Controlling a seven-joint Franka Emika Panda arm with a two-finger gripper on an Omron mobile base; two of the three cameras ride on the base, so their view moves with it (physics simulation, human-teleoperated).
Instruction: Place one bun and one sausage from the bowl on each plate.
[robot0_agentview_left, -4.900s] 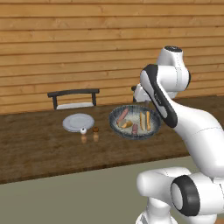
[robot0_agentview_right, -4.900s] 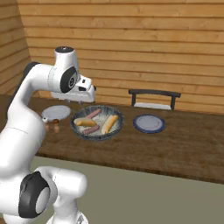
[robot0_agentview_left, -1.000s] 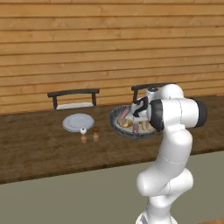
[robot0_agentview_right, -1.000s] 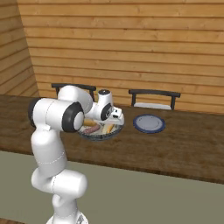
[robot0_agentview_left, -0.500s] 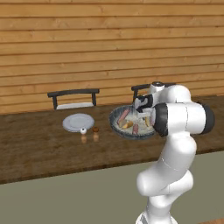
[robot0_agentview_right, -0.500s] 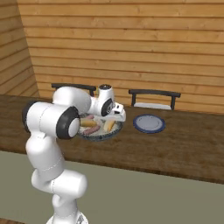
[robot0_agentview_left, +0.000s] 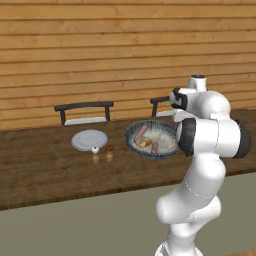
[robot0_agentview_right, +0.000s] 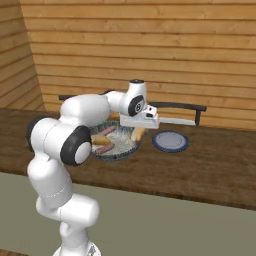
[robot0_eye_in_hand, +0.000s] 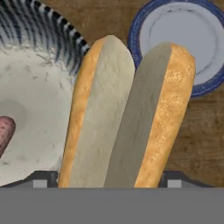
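The gripper (robot0_agentview_right: 139, 131) was clamped wide on a split bun (robot0_eye_in_hand: 127, 113), which hung in the centre of the right base view over the right rim of the bowl (robot0_agentview_right: 131, 148). In the hand view the bun filled the middle, between the bowl at left and the blue-rimmed plate (robot0_eye_in_hand: 199, 85) at upper right. The bun appeared light, soft and easily crushed; the hold across both halves near one end seemed suitable, with light pressure. Count: one bun in the jaws, one bun (robot0_agentview_left: 145, 142) and two sausages (robot0_agentview_left: 141, 133) in the bowl at the centre of the left base view, two plates, the plain grey plate (robot0_agentview_left: 89, 139) at left, and two small shakers (robot0_agentview_left: 95, 155) below it.
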